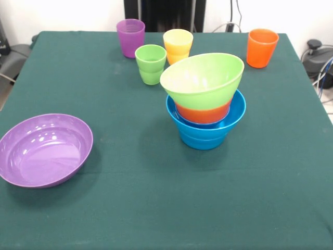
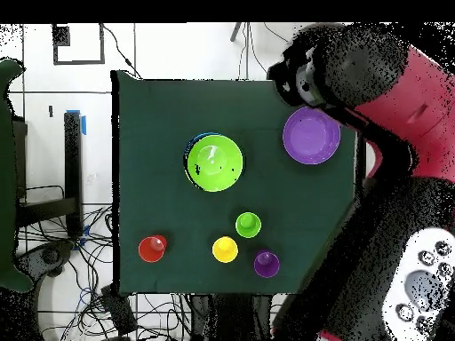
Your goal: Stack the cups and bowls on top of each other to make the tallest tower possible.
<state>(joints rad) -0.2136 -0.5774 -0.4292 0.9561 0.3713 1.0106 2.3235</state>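
The table (image 1: 156, 208) is covered with a dark green cloth and carries every container listed below.

The arm (image 2: 391, 98) is visible only in the overhead view, where its red and black body lies along the table edge beside the purple bowl. The gripper cannot be made out there, so whether it is wide or narrow cannot be told, but it is holding nothing.

The tower (image 1: 205, 104) stands near the middle of the table. Its base is a blue bowl (image 1: 204, 133), upright. An orange bowl (image 1: 203, 113) sits nested inside the blue bowl, with only a band of its wall showing. A lime green bowl (image 1: 203, 79) rests on top and is tilted, its opening turned toward the left of the front view. The interior of the lime green bowl is empty. Whether further bowls are nested lower in the stack cannot be told from these views.

The large purple bowl (image 1: 46, 150) lies apart from the tower, near a table corner, upright and empty.

Four cups stand upright along the side of the table far from the front camera, none stacked:
- purple cup (image 1: 130, 37), just beside the green cup;
- green cup (image 1: 151, 64), nearest the tower;
- yellow cup (image 1: 178, 46), just behind the green cup;
- orange cup (image 1: 261, 47), well apart from the others.
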